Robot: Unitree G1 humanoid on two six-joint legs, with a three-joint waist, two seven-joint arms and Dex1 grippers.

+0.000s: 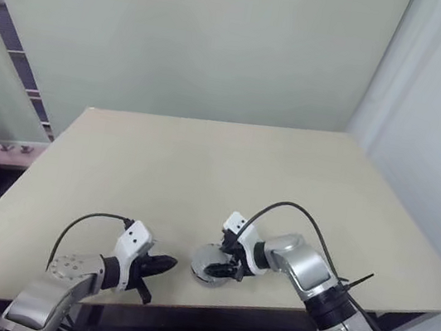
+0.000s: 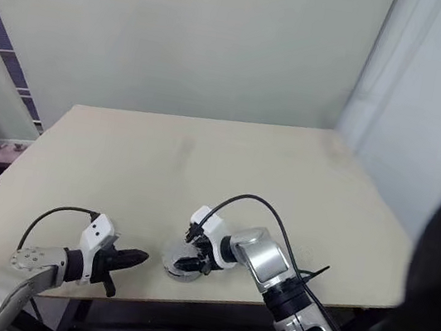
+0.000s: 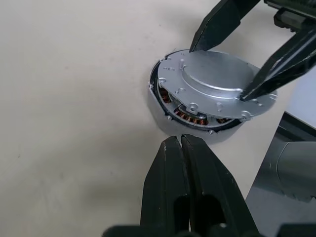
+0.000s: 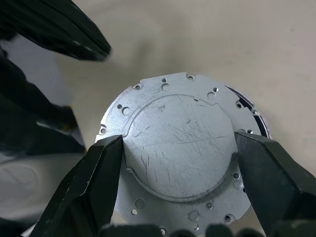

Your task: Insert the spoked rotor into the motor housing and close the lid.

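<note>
The motor housing (image 3: 197, 119), a round dark ring with copper windings, sits near the table's front edge (image 1: 206, 266). On top of it, tilted, lies the lid (image 4: 168, 91), a grey metal disc with a notched, hole-dotted edge and a raised round centre. My right gripper (image 3: 217, 73) reaches in from the right, its two black fingers (image 4: 98, 168) closed against opposite sides of the raised centre. My left gripper (image 3: 180, 140) is shut and empty, its tips just short of the housing's side (image 1: 167, 265). The spoked rotor is hidden.
The beige table (image 1: 203, 171) stretches bare beyond the housing to a pale wall. The front edge (image 1: 182, 304) runs close below both grippers. Black cables (image 1: 297, 211) loop over each wrist.
</note>
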